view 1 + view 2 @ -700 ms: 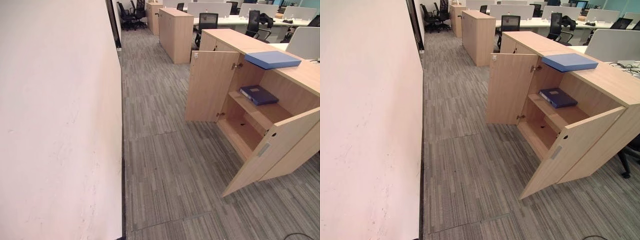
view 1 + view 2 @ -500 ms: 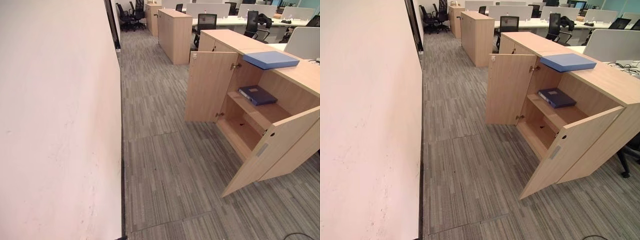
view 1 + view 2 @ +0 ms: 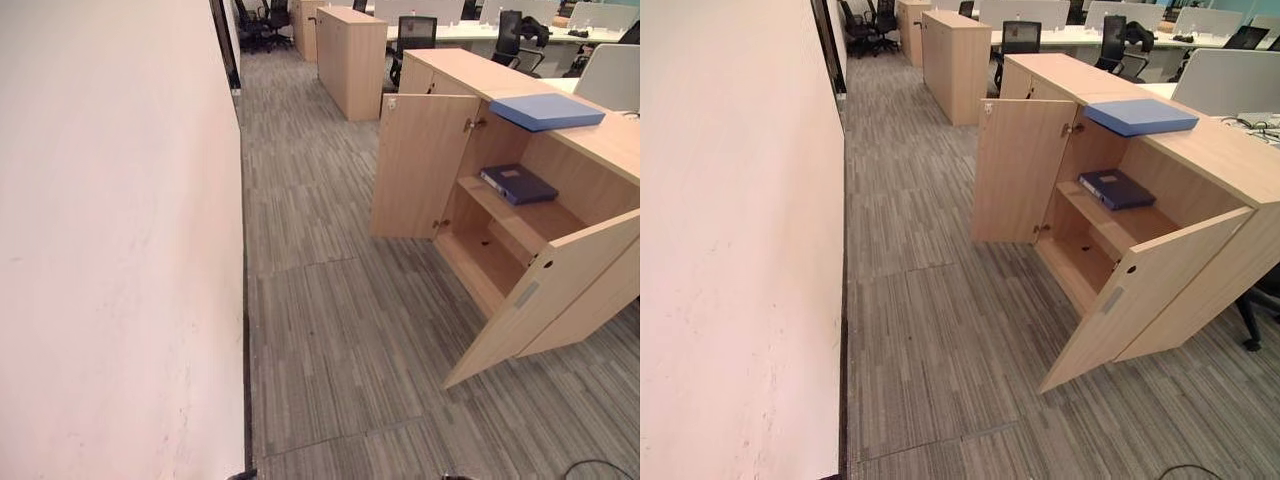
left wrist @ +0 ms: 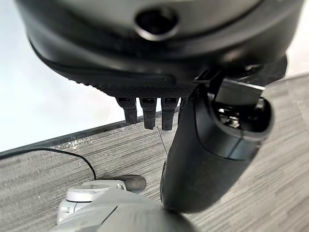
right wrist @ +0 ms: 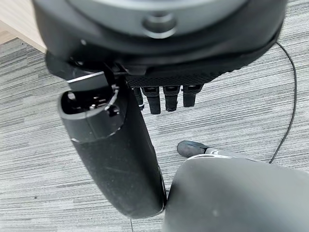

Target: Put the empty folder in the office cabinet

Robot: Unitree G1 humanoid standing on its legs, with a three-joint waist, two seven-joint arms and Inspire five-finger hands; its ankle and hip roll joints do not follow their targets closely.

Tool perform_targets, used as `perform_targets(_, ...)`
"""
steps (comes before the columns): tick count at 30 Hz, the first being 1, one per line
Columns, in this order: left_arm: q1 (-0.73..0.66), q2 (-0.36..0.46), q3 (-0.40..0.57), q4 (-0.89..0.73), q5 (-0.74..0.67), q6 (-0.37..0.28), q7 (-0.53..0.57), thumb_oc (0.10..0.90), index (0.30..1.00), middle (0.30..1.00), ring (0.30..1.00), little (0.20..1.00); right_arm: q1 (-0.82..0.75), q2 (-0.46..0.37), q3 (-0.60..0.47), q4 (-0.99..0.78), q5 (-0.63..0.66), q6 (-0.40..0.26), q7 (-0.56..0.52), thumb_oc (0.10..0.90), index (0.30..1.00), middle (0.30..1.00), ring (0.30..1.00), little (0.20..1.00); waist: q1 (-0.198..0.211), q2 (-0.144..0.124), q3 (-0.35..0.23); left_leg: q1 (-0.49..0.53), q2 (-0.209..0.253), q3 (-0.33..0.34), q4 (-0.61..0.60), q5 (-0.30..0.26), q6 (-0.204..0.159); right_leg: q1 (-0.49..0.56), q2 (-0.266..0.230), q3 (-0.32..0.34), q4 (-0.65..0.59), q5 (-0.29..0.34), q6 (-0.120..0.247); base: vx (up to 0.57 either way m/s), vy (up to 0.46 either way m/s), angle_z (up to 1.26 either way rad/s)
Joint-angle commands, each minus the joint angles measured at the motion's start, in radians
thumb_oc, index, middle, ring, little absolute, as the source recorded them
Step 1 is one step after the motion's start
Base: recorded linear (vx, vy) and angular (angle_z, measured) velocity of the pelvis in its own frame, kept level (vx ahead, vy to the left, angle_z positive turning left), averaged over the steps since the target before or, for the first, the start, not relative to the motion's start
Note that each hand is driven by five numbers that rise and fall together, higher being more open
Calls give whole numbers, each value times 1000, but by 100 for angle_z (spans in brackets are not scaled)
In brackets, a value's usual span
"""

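Observation:
A light blue folder [image 3: 546, 111] lies flat on top of the wooden office cabinet [image 3: 612, 150] at the right. Both cabinet doors stand open: the far door [image 3: 420, 165] and the near door [image 3: 540, 300], which swings out over the carpet. Inside, a dark blue folder [image 3: 518, 184] lies on the middle shelf; the lower shelf [image 3: 1080, 262] looks bare. My left hand [image 4: 207, 150] hangs above the carpet with straight fingers [image 4: 147, 113] and holds nothing. My right hand [image 5: 116, 154] hangs the same way, open, fingers [image 5: 166, 99] straight, well away from the cabinet.
A long pale wall [image 3: 110, 250] runs along the left. A strip of grey carpet [image 3: 320, 300] lies between it and the cabinet. Further back stand another wooden cabinet [image 3: 352, 60], office chairs [image 3: 414, 38] and desks [image 3: 1080, 35].
The whole picture has shifted slightly, so the camera moved; cabinet and folders sit a little higher in view. Nothing in the scene itself has moved.

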Motion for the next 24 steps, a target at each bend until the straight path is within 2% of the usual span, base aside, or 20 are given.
perform_targets(1, -47, -53, -41, 31, 57, -5, -17, 800, 900, 900, 900, 900, -54, -22, 37, -14, -32, -18, -16, 800, 900, 900, 900, 900, -5, 3, -2, 65, -73, -99, -7, -123, 35, -57, 39, 3, 6, 48, 40, -7, 2, -6)
perform_targets(7, -58, -48, -93, 20, 135, -9, -2, 800, 900, 900, 900, 900, -52, -26, 44, -40, -33, -29, -23, 800, 900, 900, 900, 900, -15, 7, 0, 70, -71, -90, -7, -129, 35, -53, 42, 10, 6, 47, 38, -1, 3, -4)
perform_targets(13, -63, -53, -114, 49, 184, 4, -4, 800, 900, 900, 900, 900, -65, -33, 92, -50, -128, -23, -36, 800, 900, 900, 900, 900, -16, 9, 6, 72, -70, -86, -7, -132, 36, -52, 44, 16, 6, 45, 38, -3, 2, -3)
perform_targets(24, -54, -57, -64, 116, 193, 28, 17, 800, 900, 900, 900, 900, -65, -39, 109, -39, -183, -8, -30, 800, 900, 900, 900, 900, -11, 9, 2, 77, -68, -79, -7, -134, 36, -48, 45, 16, 6, 42, 35, 0, 2, -2)
